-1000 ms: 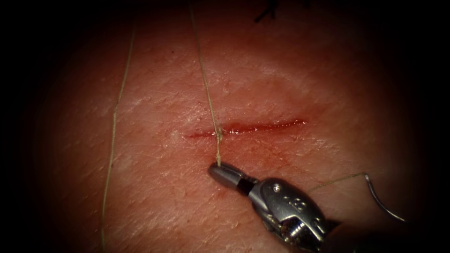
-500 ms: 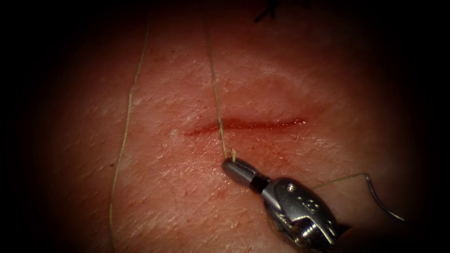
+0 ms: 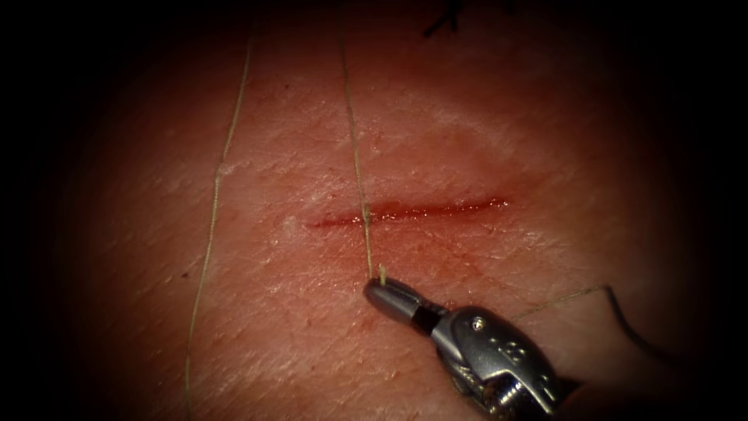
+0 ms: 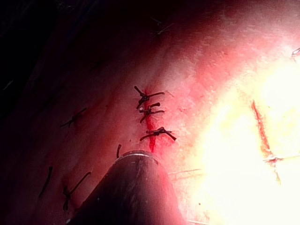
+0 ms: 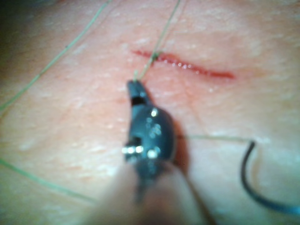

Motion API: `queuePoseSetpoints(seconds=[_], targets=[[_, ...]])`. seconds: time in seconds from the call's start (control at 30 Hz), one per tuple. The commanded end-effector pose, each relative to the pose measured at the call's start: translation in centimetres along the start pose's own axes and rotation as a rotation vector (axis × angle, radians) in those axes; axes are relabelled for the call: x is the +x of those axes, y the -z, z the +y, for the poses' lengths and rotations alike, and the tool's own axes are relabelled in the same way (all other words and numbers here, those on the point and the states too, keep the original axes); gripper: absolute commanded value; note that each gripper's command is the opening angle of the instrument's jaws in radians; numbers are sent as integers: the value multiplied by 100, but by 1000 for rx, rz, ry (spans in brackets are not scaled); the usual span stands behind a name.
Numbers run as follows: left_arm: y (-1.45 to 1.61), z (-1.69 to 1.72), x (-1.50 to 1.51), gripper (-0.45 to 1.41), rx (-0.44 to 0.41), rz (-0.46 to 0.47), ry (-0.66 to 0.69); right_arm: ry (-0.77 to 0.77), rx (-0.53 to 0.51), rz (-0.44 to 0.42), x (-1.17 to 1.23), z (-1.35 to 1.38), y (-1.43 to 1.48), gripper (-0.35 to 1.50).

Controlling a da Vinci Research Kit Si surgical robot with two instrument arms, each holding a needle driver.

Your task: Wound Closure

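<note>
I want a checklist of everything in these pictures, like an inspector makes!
Surface: pink pork tissue with a thin red cut.
Job's things: thin pale thread crosses the cut; curved dark steel needle lies free on the tissue at the right, not in it.
Clutter: dark older stitches.
Grippers: right silver claw shut on the thread's short end, below the cut; left tool's dark shaft, jaws hidden.
Cables: nothing seen.
Surroundings: dark.

The needle's (image 3: pixel 635 337) tip end fades into dark vignette at four o'clock; the thread (image 3: pixel 212 226) runs off at twelve.
</note>
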State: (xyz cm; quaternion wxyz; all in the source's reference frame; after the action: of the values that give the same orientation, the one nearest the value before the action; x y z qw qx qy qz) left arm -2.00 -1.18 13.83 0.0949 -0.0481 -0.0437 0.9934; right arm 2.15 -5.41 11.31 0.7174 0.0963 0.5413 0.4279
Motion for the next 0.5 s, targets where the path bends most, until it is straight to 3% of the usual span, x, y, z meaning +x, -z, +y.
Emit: queuePoseSetpoints(seconds=[0.03,0.13,0.3,0.5], targets=[[0,-3,4,-45,-1,3,-1,-1,-1,3,-3,3,-7,17],[17,9,-1,-45,-16,8,-8,-1,8,1,-3,1,1,99],[41,24,-7,-45,-37,14,-14,-5,26,-1,1,-2,17,116],[81,43,-7,-45,-40,24,-7,-30,65,-26,34,10,45,120]])
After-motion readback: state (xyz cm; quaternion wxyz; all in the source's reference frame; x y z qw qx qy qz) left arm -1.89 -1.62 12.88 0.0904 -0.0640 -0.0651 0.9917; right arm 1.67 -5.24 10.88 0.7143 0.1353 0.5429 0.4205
